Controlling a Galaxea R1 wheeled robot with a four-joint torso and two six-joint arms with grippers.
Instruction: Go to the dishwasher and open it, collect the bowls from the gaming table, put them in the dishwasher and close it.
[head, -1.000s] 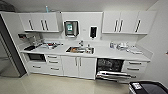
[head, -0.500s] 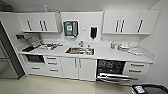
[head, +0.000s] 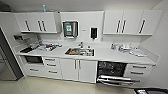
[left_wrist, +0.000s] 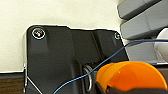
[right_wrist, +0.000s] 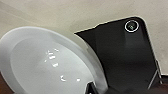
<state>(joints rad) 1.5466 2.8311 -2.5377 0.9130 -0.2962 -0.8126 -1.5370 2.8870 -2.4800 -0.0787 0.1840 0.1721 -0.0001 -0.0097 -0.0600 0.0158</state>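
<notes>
Dishwasher (head: 111, 71) stands open at the lower right of the head view, under the white counter (head: 105, 55), with its steel door (head: 116, 80) folded down toward the floor and the dark inside visible above it. To its left are two white cabinet doors (head: 78, 70), and above them the sink (head: 80, 52) sits in the middle of the counter. Some small items lie on the counter at the left and at the right, too blurred to name.

In my left wrist view an orange bowl (left_wrist: 132, 76) shows at the lower right, very close to the camera, with a thin blue cable (left_wrist: 105, 62) crossing above it. In my right wrist view a white bowl (right_wrist: 47, 65) takes the lower left. For both grippers I cannot tell if the fingers are open or closed.
</notes>
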